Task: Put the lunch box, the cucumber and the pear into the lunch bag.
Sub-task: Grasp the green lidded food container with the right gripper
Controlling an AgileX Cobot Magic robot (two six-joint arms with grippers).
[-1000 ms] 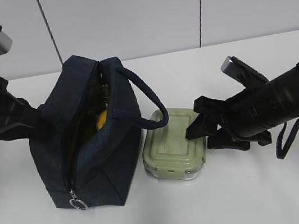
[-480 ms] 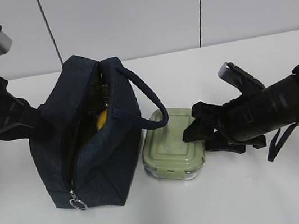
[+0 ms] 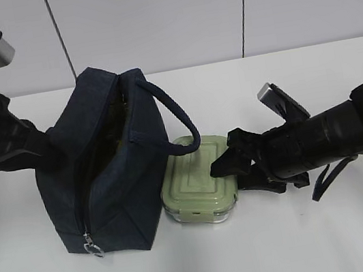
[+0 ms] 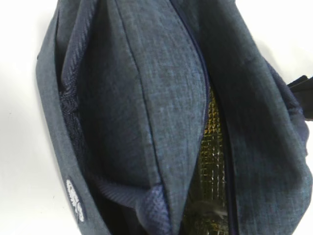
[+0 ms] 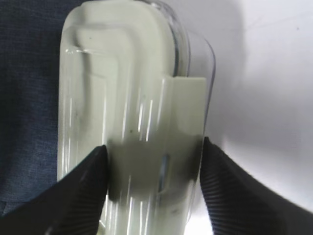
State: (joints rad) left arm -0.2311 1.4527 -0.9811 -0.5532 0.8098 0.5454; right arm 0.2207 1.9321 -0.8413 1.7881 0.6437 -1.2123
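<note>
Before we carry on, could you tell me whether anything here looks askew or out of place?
The lunch box sits skewed on the table, pressed against the lunch bag, under its handle. The right gripper straddles its end. Nothing is spilled or damaged.

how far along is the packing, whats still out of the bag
Still out: the lunch box sits on the table against the lunch bag. Not yet in hand: the right gripper has its fingers on both sides of the box's end. The left gripper is at the bag's left side. Bag contents can't be confirmed; only foil lining shows through the opening.
</note>
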